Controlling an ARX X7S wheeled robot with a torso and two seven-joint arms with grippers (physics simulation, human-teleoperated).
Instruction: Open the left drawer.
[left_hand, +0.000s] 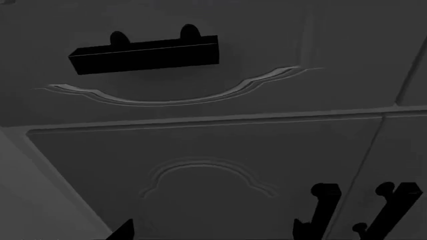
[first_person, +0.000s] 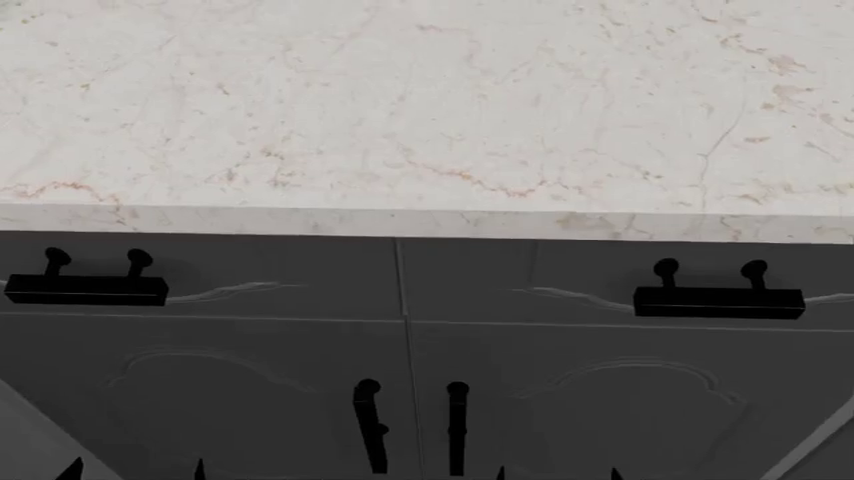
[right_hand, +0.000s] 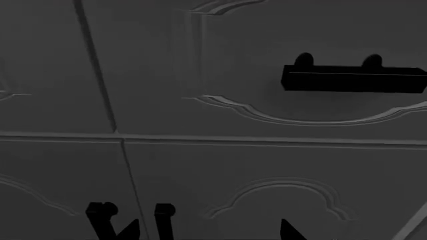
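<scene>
The left drawer (first_person: 267, 272) is a dark-grey front under the marble counter, flush with the cabinet face. Its black bar handle (first_person: 87, 288) sits on two knobs. In the left wrist view the drawer front (left_hand: 267, 45) with its carved swirl and its handle (left_hand: 143, 54) fill the far part of the frame. My left gripper (left_hand: 213, 236) is open and empty, and only its dark fingertips (left_hand: 125, 231) show, short of the cabinet door below the drawer. In the head view its tips (first_person: 134, 470) show at the bottom edge. My right gripper (right_hand: 208, 235) is open and empty.
The matching right drawer front (first_person: 587, 270) has its own bar handle (first_person: 718, 300), which also shows in the right wrist view (right_hand: 353, 79). Two cabinet doors below carry vertical black handles (first_person: 371, 425) (first_person: 458, 425). The marble countertop (first_person: 427, 110) overhangs the drawers.
</scene>
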